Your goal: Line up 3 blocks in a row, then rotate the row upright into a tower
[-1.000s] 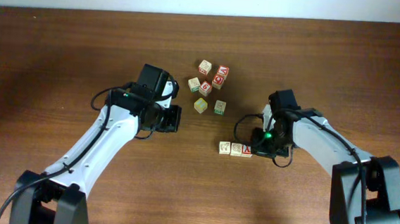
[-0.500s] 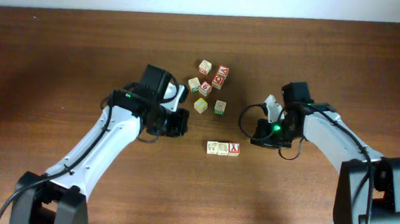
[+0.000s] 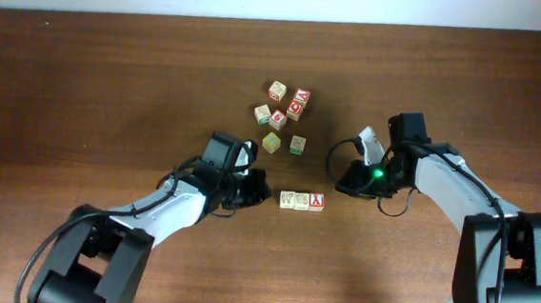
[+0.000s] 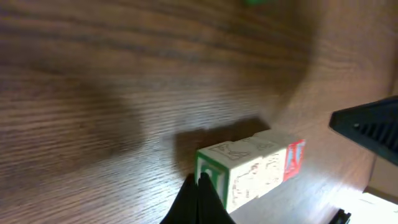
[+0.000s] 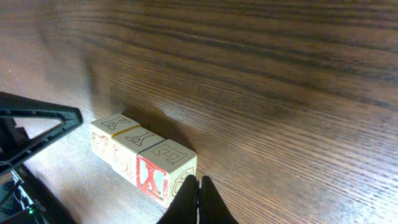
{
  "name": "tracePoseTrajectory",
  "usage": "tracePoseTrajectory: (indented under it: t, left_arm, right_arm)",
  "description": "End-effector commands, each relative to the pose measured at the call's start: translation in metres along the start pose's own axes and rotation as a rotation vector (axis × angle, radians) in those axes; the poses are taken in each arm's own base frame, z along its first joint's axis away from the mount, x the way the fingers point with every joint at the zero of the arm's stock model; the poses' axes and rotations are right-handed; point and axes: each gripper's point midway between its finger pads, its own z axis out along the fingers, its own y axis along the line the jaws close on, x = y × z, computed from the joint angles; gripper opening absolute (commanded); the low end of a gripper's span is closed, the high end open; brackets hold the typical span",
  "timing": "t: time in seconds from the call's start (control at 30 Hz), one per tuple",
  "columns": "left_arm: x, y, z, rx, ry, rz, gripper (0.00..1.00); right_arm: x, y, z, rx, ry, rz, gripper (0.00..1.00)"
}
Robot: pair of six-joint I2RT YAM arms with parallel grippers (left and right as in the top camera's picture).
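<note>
The left gripper (image 4: 200,190) is pressed together, nothing pinched, with its tip just short of the green-marked end block (image 4: 212,177) of the row of three blocks (image 3: 302,201). Straight ahead of that tip the middle block (image 4: 258,168) and then the red-faced block (image 5: 152,177) are lined up, touching one another. The right gripper (image 5: 199,190) is likewise pressed together and empty. The red-faced block lies just ahead and left of its tip, so close that contact cannot be confirmed. The step in hand is judged to be the turning of the row as one piece, a closed tip at each end. Opposed sideways nudges at the two ends would be called for next, kept light so that the blocks are not split apart. Farther off across the surface (image 3: 114,74), beyond both grippers, a loose cluster of cubes (image 3: 283,109) is seen, well apart from the row.
</note>
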Motion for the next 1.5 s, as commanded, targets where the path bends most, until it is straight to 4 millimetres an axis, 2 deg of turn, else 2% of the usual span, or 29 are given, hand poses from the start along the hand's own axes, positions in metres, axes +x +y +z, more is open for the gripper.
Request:
tracePoseTrajectory:
  t: [0.0,0.1,0.3,0.37,0.43,0.53,0.7,0.83,1.0,1.1,1.23,1.47]
  left_arm:
    - [0.007,0.000,0.010,0.023,0.040,-0.012,0.00]
    - [0.014,-0.010,0.014,0.038,0.049,0.029,0.00]
    - [0.016,-0.010,0.015,0.028,0.052,0.032,0.00]
    - [0.016,-0.009,0.015,0.026,0.055,0.030,0.00]
    - [0.017,-0.010,0.015,0.031,0.059,0.030,0.00]
    - [0.017,-0.010,0.015,0.032,0.060,0.030,0.00]
    - [0.017,-0.011,0.015,0.037,0.061,0.031,0.00]
    - [0.017,-0.012,0.015,0.039,0.062,0.031,0.00]
    - [0.017,-0.012,0.015,0.039,0.061,0.031,0.00]
    - [0.017,-0.012,0.015,0.039,0.062,0.031,0.00]
    - [0.017,-0.012,0.015,0.039,0.063,0.031,0.00]
    - [0.016,-0.013,0.015,0.042,0.060,0.033,0.00]
  right_arm:
    - [0.002,-0.003,0.001,0.003,0.002,0.011,0.04]
    - [0.001,-0.003,0.001,0.003,-0.002,0.008,0.04]
    - [0.003,-0.003,0.001,0.003,0.006,0.014,0.04]
    - [0.011,-0.003,0.002,0.004,0.033,0.033,0.04]
    - [0.027,-0.008,0.008,0.005,0.070,0.057,0.04]
    - [0.038,-0.006,0.013,-0.028,0.089,0.084,0.04]
    - [0.030,-0.002,0.020,-0.036,0.055,0.142,0.04]
    - [0.034,0.003,0.045,-0.016,0.090,0.168,0.04]
    - [0.033,0.006,0.044,-0.046,0.093,0.164,0.04]
    - [0.031,0.012,0.043,-0.077,0.092,0.096,0.04]
    - [0.026,0.005,0.029,-0.141,0.065,0.066,0.04]
    - [0.034,0.017,0.035,-0.170,0.094,0.041,0.04]
